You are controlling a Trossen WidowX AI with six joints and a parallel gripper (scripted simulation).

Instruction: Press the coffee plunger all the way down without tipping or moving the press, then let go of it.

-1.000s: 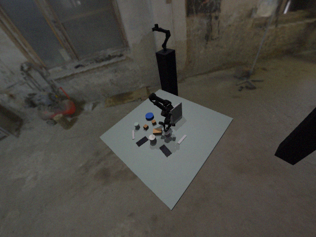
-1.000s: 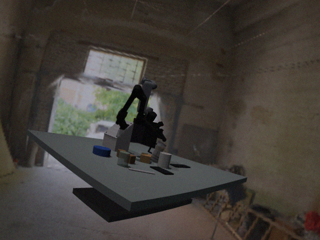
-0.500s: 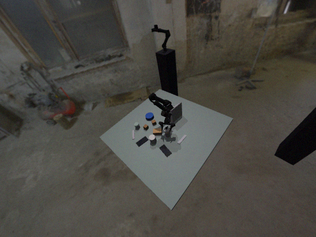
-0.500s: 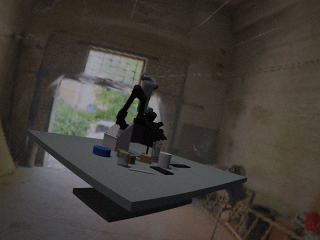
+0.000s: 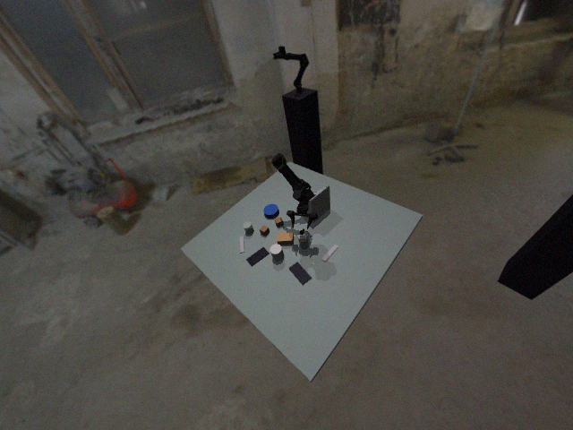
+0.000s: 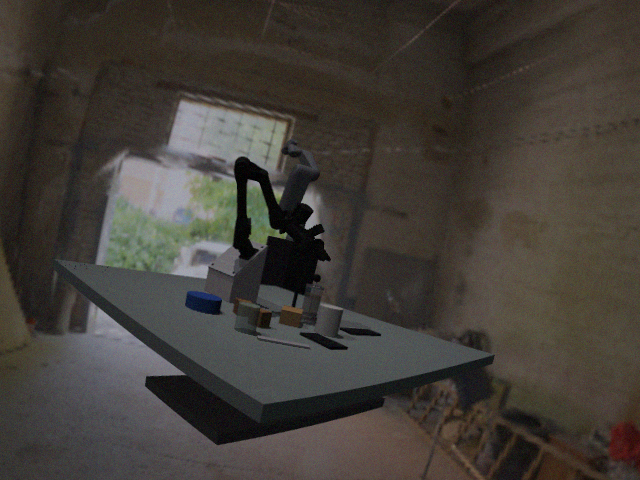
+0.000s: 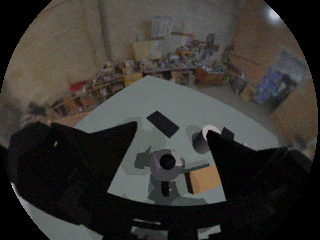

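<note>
The coffee press (image 5: 303, 242) (image 6: 311, 305) stands upright on the grey-green table, a clear body with a grey lid. Its black plunger knob (image 5: 302, 230) (image 6: 316, 277) (image 7: 167, 161) sits close above the lid, with only a short gap between them. In the wrist view the press handle points down toward the gripper's base. My gripper (image 5: 301, 226) (image 6: 321, 256) (image 7: 173, 129) is wide open and empty. It is above the press, apart from the knob, with one finger on each side in the wrist view. How far the filter inside is down cannot be told.
An orange block (image 5: 285, 238) (image 6: 291, 316) (image 7: 205, 179) lies close beside the press. A white cylinder (image 5: 276, 251) (image 6: 328, 320), two dark flat pads, two pale strips, a greenish cup (image 5: 248, 227), two small brown cubes and a blue disc (image 5: 270, 210) (image 6: 203, 302) are around it.
</note>
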